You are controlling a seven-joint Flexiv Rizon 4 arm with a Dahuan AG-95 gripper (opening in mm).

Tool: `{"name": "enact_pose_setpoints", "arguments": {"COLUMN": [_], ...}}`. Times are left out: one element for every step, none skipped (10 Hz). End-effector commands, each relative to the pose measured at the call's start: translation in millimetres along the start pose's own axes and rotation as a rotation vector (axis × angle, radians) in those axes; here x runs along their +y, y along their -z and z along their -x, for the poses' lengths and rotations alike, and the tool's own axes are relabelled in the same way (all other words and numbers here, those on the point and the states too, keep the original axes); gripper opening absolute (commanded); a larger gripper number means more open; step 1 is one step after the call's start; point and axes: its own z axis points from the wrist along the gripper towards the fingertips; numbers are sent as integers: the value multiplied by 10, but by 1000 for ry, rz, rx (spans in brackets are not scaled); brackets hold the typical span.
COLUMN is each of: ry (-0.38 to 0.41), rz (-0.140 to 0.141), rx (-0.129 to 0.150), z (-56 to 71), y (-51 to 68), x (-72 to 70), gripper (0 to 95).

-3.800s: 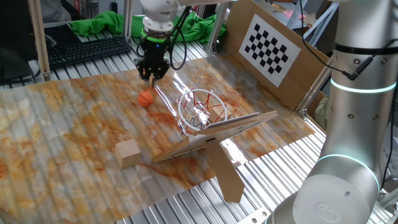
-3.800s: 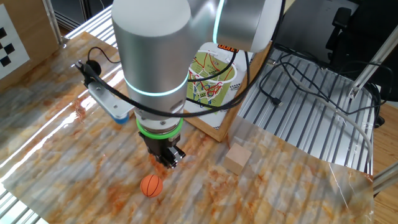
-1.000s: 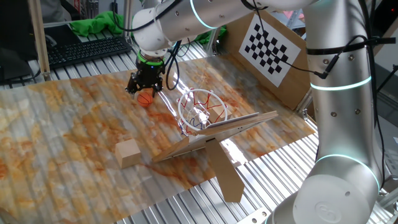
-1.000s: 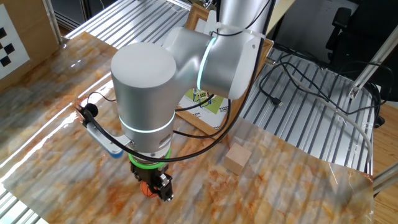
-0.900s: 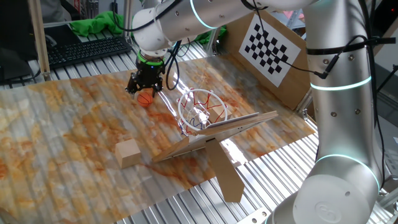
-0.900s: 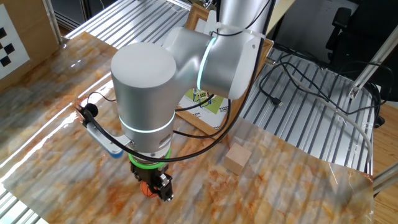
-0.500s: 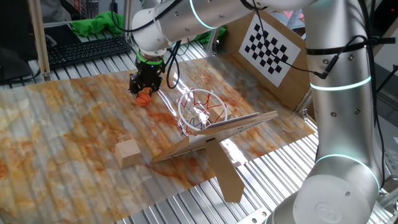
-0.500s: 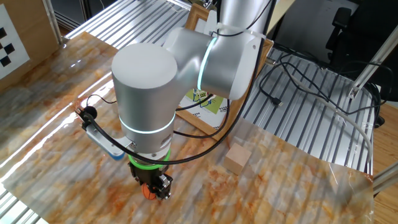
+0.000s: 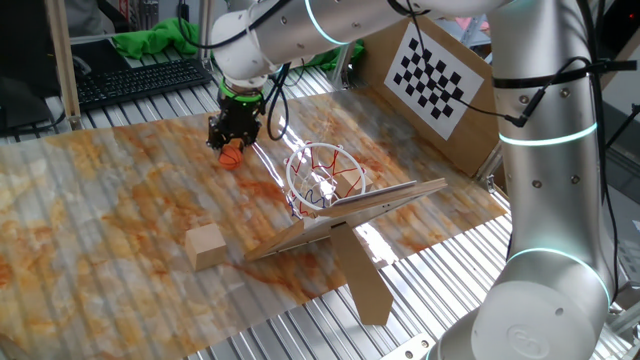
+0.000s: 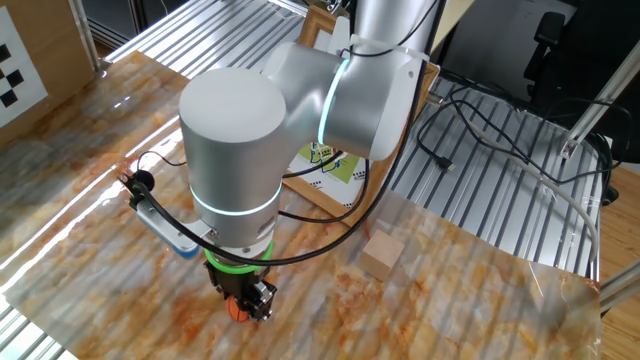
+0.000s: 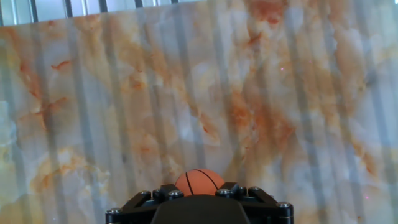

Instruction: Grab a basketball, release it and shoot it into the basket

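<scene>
The small orange basketball (image 9: 231,155) sits between the black fingers of my gripper (image 9: 232,150) at the far side of the marbled mat. It shows as an orange patch under the hand in the other fixed view (image 10: 236,309). In the hand view it (image 11: 199,181) peeks out just above the gripper body, close to the mat. The gripper is shut on it. The basket (image 9: 325,175), a white ring with a red-and-blue net on a clear panel, stands to the right of the gripper, on a cardboard stand (image 9: 362,272).
A tan wooden block (image 9: 205,245) lies on the mat near the front; it also shows in the other fixed view (image 10: 382,254). A checkerboard panel (image 9: 435,78) leans at the back right. Metal table slats surround the mat (image 9: 120,200).
The gripper came down around the ball and closed on it. Over the last second the ball and the gripper have crept slightly upward.
</scene>
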Motion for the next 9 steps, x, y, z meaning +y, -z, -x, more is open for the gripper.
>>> {"name": "enact_pose_setpoints", "arguments": {"ry": [3, 8, 11, 14, 15, 14, 15, 13, 13], "rz": [-1, -3, -5, -9, -15, -16, -17, -18, -22], "rx": [13, 20, 30, 31, 40, 47, 50, 52, 51], "z": [-2, 7, 8, 4, -10, -28, -57, -89, -144], "y": [129, 218, 318, 432, 651, 837, 1012, 1144, 1320], "x": [-3, -3, -2, -1, -12, -19, -27, -33, -44], "gripper": [0, 0, 0, 0, 0, 0, 0, 0, 0]}}
